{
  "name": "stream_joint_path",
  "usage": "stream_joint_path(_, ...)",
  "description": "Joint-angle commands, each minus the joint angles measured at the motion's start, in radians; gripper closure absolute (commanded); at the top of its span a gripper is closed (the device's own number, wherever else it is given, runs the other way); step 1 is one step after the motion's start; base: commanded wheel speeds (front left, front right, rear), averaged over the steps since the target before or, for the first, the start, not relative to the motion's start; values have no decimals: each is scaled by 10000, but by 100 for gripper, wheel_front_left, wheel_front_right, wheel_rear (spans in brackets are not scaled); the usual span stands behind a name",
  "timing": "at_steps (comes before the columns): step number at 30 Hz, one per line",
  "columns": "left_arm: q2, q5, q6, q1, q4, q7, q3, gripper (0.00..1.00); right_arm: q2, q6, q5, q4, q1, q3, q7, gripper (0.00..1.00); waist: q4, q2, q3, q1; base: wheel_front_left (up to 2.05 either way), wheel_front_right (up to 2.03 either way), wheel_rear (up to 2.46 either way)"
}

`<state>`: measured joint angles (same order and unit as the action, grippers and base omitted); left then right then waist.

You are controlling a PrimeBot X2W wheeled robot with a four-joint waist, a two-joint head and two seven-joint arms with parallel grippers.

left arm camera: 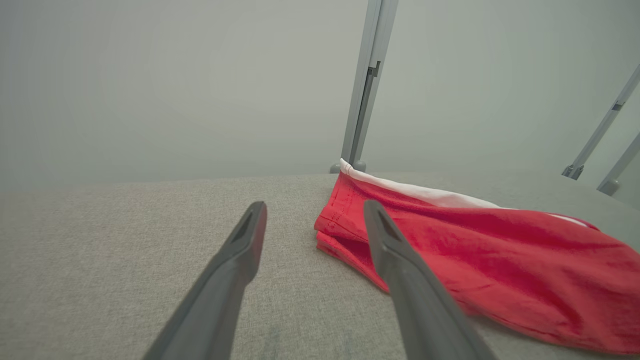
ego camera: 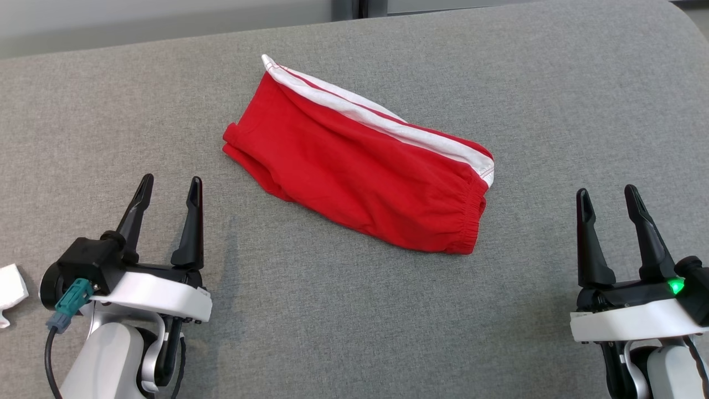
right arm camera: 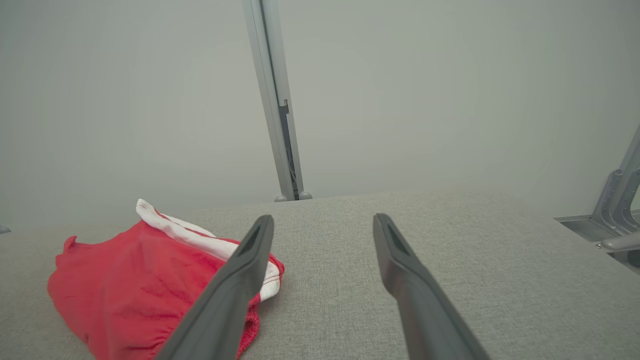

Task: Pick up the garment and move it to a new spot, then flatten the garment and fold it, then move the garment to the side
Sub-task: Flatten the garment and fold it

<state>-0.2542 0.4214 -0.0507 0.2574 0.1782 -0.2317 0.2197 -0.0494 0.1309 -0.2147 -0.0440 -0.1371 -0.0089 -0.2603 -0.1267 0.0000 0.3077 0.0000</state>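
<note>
Both claws rest low in my head's view, left claw (ego camera: pixel 171 179) and right claw (ego camera: pixel 606 189), fingers spread and holding nothing. They flank the red shorts (ego camera: pixel 354 172), which lie aslant mid-way up the grey table (ego camera: pixel 354 310); I take this as a ready stance for a pick-up. Along my left wrist the shorts' hem end lies just ahead, untouched, and along my right wrist the elastic waistband lies left of my fingers, likewise apart.

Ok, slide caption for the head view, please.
Red, white-striped shorts lie on grey fabric between the open left gripper and open right gripper.
</note>
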Motion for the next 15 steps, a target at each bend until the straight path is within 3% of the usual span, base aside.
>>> stream_joint_path(1,-81,7,-48,58,-36,22,4,0,-40,-1,-54,-3,-19,16,-58,0,-6,0,5,0,0,0,0)
stream_joint_path(9,-188,23,-88,205,-154,94,10,0,-40,-1,-118,-77,-144,57,-58,0,-76,0,83,0,0,0,0)
stream_joint_path(15,-164,-22,192,1078,-267,360,279,0,-40,-1,-133,31,-232,-13,-58,0,-43,0,374,0,0,0,0)
